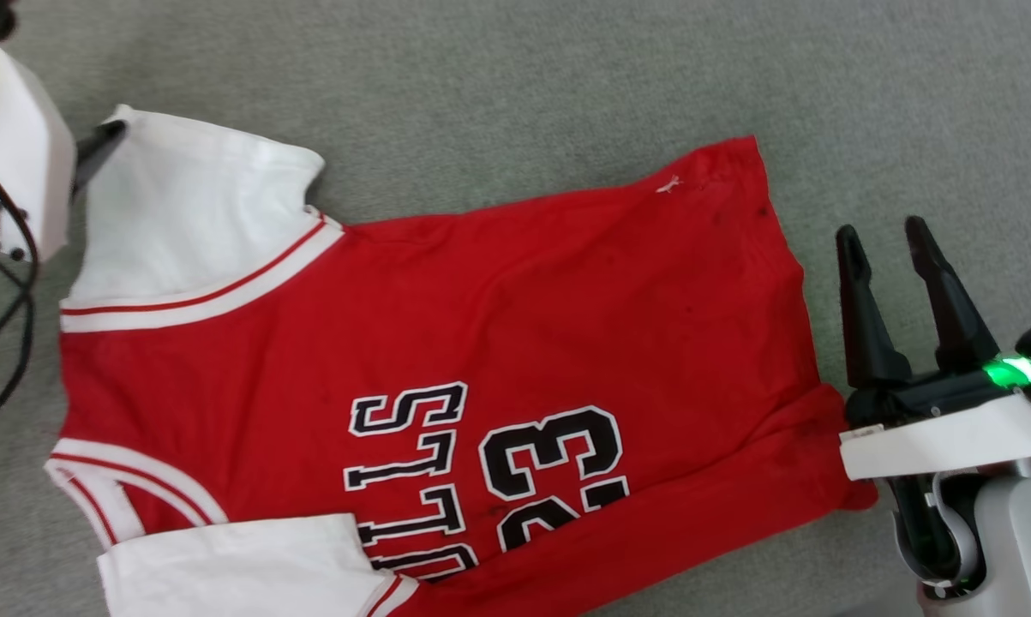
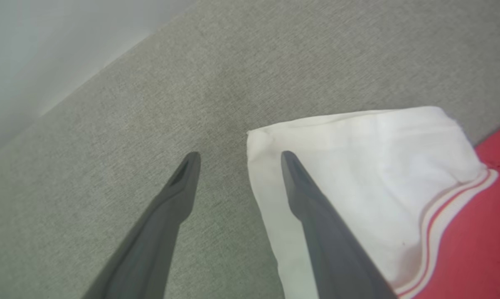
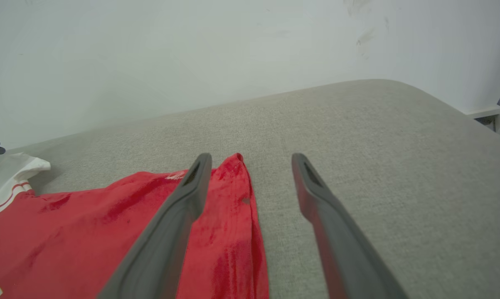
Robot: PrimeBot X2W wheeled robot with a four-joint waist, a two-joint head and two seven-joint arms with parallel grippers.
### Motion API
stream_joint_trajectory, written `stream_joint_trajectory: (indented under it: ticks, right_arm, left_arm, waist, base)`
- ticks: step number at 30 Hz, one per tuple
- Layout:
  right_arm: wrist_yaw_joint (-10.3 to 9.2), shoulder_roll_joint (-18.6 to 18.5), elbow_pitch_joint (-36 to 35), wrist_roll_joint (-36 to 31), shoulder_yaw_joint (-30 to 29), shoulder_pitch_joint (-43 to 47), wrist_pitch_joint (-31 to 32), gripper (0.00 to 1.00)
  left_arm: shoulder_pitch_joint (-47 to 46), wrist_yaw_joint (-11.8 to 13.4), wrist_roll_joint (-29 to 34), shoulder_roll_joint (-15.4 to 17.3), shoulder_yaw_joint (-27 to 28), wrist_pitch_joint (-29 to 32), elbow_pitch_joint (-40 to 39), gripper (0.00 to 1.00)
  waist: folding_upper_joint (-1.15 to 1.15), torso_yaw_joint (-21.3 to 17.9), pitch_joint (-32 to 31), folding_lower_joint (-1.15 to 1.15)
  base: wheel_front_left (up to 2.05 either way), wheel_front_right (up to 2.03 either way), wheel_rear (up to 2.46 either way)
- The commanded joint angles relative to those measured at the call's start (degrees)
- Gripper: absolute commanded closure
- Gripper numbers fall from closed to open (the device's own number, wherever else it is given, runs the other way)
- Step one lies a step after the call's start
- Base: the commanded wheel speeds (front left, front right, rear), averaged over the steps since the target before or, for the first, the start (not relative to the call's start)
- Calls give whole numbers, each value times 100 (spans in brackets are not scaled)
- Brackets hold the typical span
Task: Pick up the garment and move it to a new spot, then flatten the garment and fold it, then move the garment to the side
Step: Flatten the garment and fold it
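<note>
The grey fabric-covered table (image 1: 515,68) is carrying the garment and is lying bare along the whole top of the head view, as well as in a strip past the hem on the robot's right. In the right wrist view its far edge is running against a pale wall (image 3: 191,54) and is curving away at a rounded corner on the right.

The garment (image 1: 481,291) is lying spread front-up across the middle of the table, neck toward the robot's left and hem (image 1: 781,257) toward its right. Its near side is running off the bottom of the head view, where a band of red is lying folded over the lower part of the number 23 (image 1: 558,471). Black-and-white lettering (image 1: 412,480) is sitting beside the number. One white sleeve (image 1: 189,206) is lying flat at the far left corner with red-and-white striped trim at its seam. The other sleeve (image 1: 241,566) is lying at the near edge.

The right gripper (image 1: 883,227) is sitting just beside the hem with its jaws spread apart and nothing between them. In its wrist view one finger is showing over red cloth, the other over bare table.

The left gripper (image 2: 240,155) is also standing wide open at the far sleeve, with the sleeve's edge lying between its fingers.

A green light (image 1: 1008,371) is glowing on the right wrist.
</note>
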Motion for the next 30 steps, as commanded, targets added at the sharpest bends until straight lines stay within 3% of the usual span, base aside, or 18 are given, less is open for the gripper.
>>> stream_joint_trajectory:
  ticks: [1, 5, 13, 14, 15, 16, 17, 23, 30]
  right_arm:
    - [-2, 38, 20, 62, 22, -122, -43, 0]
    - [-2, 83, 188, 102, 154, -242, -132, 0]
    - [-2, 200, 570, -52, 242, -430, -191, 0]
    - [-2, 197, 593, -60, 251, -436, -194, 0]
    - [-2, 190, 610, -63, 253, -443, -208, 0]
    - [-2, 176, 626, -65, 245, -458, -216, 0]
    - [-2, 161, 639, -72, 236, -475, -219, 0]
    - [-2, 23, 586, -130, 192, -465, -120, 0]
    - [-2, -121, 523, -301, -23, -206, 239, 0]
  left_arm:
    - [-81, -2, -40, 13, -23, 97, 50, 0]
    - [-299, -1, -37, 160, -185, 647, 252, 0]
    - [-316, 30, 64, 90, -452, 821, 794, 0]
    - [-269, 27, 22, 75, -490, 891, 855, 6]
    - [-234, 25, -16, 64, -512, 936, 899, 39]
    - [-217, 23, -36, 58, -523, 936, 928, 89]
    - [-198, 21, -74, 42, -530, 906, 956, 100]
    - [-149, 15, -96, -99, -438, 298, 1026, 100]
    - [-23, 0, -271, -291, -401, -930, 798, 100]
  waist:
    - [0, -171, 176, -1]
    - [0, -282, 314, -1]
    - [0, -379, 469, -1]
    - [0, -376, 464, -1]
    - [0, -372, 457, -1]
    - [0, -363, 450, -1]
    - [0, -348, 436, -1]
    - [0, -189, 206, -1]
    - [0, 139, -266, -1]
  base:
    - [0, 0, 0]
    - [0, 0, 0]
    - [0, 0, 0]
    - [0, 0, 0]
    - [0, 0, 0]
    - [0, 0, 0]
    - [0, 0, 0]
    - [0, 0, 0]
    - [0, 0, 0]
